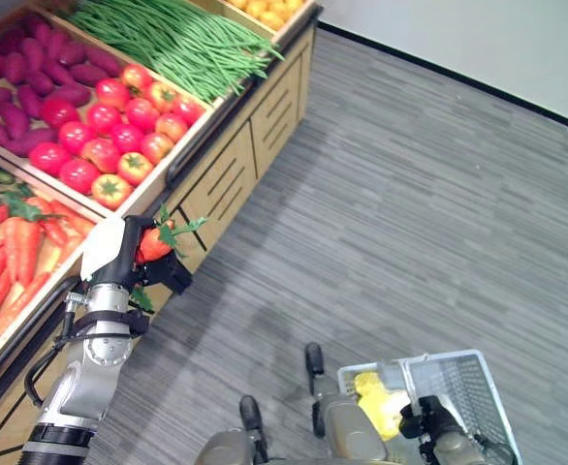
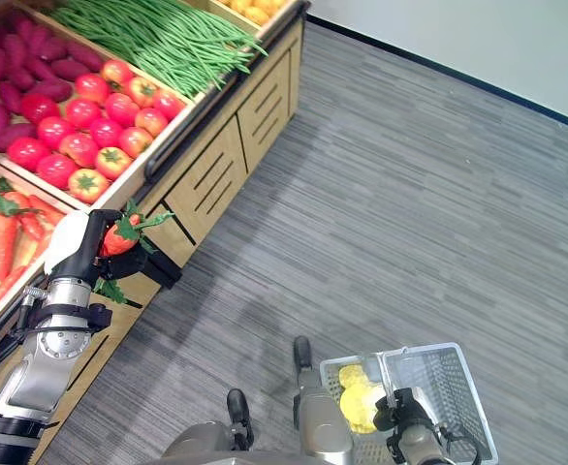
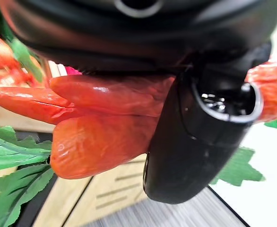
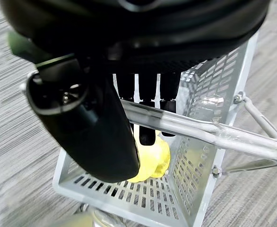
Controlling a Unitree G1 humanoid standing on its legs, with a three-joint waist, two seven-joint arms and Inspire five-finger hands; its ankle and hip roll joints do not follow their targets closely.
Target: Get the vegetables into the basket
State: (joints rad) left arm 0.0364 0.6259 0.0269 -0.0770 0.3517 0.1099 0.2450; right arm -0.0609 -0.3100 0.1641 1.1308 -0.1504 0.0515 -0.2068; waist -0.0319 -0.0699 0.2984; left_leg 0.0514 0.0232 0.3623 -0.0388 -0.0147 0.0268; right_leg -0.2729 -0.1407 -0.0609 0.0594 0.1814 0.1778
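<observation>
My left hand (image 1: 119, 254) is shut on a bunch of orange carrots (image 1: 153, 242) with green leaves, held just off the front edge of the produce stand. In the left wrist view the carrots (image 3: 100, 123) lie pressed under the thumb (image 3: 200, 137). My right hand (image 1: 427, 421) is shut on the metal handle (image 4: 195, 130) of a pale grey plastic basket (image 1: 468, 387) that hangs low at the right above the floor. A yellow vegetable (image 4: 150, 163) lies inside the basket.
The wooden stand (image 1: 226, 174) at the left holds carrots (image 1: 13, 257), tomatoes (image 1: 119, 131), purple sweet potatoes (image 1: 22, 82), green beans (image 1: 177, 39) and yellow produce (image 1: 265, 8). Grey carpet floor (image 1: 410, 213) spreads to the right.
</observation>
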